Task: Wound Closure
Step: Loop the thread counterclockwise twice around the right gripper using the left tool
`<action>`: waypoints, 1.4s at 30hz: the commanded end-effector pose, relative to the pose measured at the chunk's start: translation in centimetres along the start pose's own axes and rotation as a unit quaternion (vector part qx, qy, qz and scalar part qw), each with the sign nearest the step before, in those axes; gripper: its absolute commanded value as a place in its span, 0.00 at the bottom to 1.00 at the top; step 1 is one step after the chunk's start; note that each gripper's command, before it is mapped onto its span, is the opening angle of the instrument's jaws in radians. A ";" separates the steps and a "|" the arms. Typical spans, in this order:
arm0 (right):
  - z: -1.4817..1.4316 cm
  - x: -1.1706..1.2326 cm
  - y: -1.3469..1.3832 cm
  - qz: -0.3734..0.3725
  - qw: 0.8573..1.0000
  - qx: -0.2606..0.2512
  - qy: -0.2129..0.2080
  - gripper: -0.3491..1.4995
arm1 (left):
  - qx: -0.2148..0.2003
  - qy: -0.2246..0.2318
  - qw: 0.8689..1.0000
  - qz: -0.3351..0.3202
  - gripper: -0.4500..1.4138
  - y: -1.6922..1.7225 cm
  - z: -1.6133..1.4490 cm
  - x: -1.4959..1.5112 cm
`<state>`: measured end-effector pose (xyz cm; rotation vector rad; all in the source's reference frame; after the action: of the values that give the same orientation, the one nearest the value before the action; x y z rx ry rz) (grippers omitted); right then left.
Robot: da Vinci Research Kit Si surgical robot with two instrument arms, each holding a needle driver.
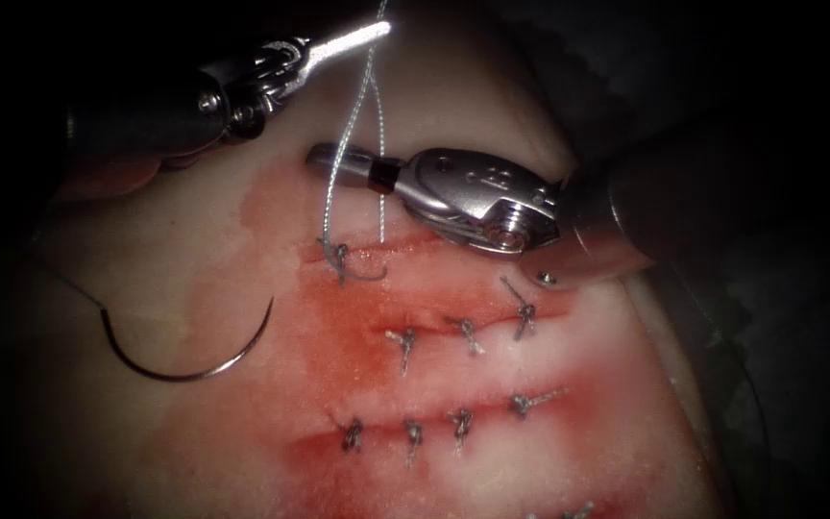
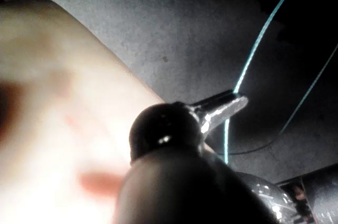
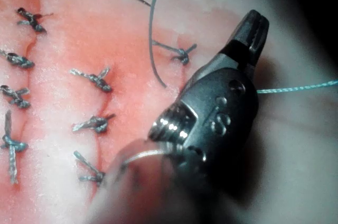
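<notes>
L claw [image 1: 362,37] clenched on thread [image 1: 369,106] high above the knot [image 1: 340,256], R claw [image 1: 338,161] closed, holding nothing visible; needle [image 1: 189,370] lies free on tissue [image 1: 194,250] left of cut, stiff, slippery, best gripped mid-curve; thread limp.

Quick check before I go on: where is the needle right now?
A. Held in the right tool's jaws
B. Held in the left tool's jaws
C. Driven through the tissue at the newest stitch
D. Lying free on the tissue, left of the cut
D. The curved needle rests on the tissue left of the cut, apart from both tools; the left tool holds the thread instead.
</notes>
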<state>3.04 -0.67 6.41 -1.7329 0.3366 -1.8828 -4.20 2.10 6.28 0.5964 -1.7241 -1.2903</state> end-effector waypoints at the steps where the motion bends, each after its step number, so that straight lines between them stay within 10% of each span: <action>1: 0.12 0.04 0.08 0.000 1.000 -0.011 -0.005 0.19 | -0.001 0.000 1.000 0.003 0.00 0.09 0.10 -0.02; 4: 0.20 0.03 0.23 -0.001 0.999 -0.035 -0.012 0.42 | -0.016 0.015 0.999 0.033 0.00 0.30 0.07 0.02; 11: 0.24 0.02 0.26 0.000 0.996 -0.077 -0.041 0.50 | -0.070 0.038 0.995 0.057 0.00 0.44 -0.01 0.19; 26: 0.16 -0.09 0.09 0.083 0.990 -0.067 -0.093 0.38 | -0.215 0.096 0.967 0.098 0.00 0.76 -0.41 0.39; 34: 0.12 -0.19 -0.04 0.110 0.986 -0.034 -0.122 0.61 | -0.235 0.113 0.960 0.097 0.00 0.72 -0.54 0.48; 42: 0.07 -0.06 -0.29 0.160 0.974 0.128 -0.100 0.52 | -0.229 0.127 0.959 0.104 0.00 0.37 -0.58 0.46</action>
<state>2.98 -0.37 6.47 -1.5616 0.2600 -1.4406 -3.83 1.50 6.77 0.2874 -1.1837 -1.3368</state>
